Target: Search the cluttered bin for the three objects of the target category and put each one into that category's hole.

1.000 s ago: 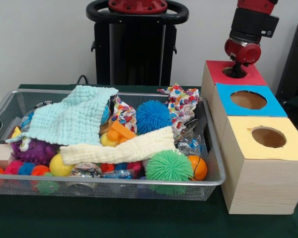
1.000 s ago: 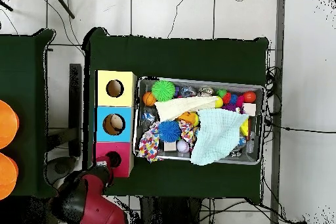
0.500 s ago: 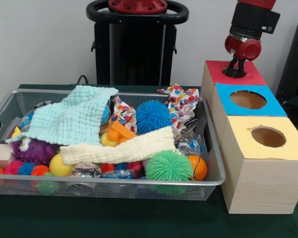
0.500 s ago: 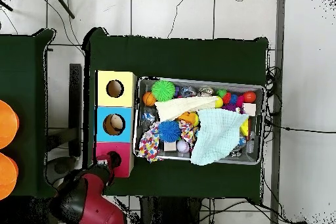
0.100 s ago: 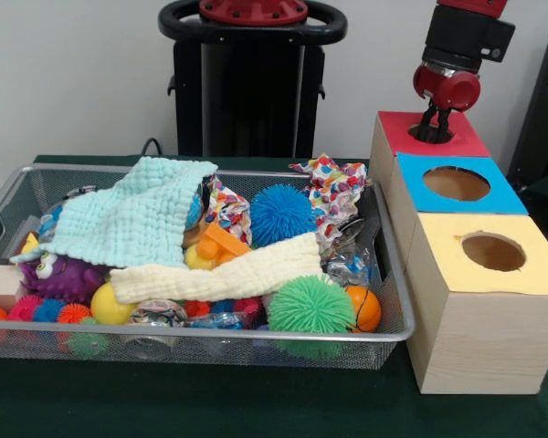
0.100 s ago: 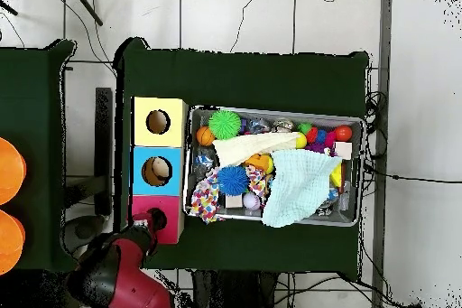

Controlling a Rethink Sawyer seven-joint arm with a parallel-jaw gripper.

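My gripper [image 5: 434, 128] reaches down into the round hole [image 5: 432, 137] in the red-topped box [image 5: 397, 128], open, with nothing between its fingers. In the overhead view the red arm [image 6: 122, 268] reaches to that red box [image 6: 144, 210] and hides the gripper. The wire bin [image 5: 256, 336] is full of clutter: a green spiky ball [image 5: 310, 306], a blue spiky ball [image 5: 281, 214], an orange ball [image 5: 365, 308], a yellow ball [image 5: 110, 306], a purple toy [image 5: 59, 274], a mint cloth [image 5: 132, 224], a cream cloth [image 5: 219, 272] and a patterned cloth [image 5: 333, 196].
Beside the red box stand a blue-topped box [image 5: 502, 196] and a yellow-topped box [image 5: 539, 265], each with a round hole. From above, the blue box's hole [image 6: 156, 171] shows something pale inside. The bin [image 6: 271, 111] lies close against the row of boxes.
A second ago the gripper sat lower, at the red box's hole; it has risen a little. Over the last half second nothing has moved.
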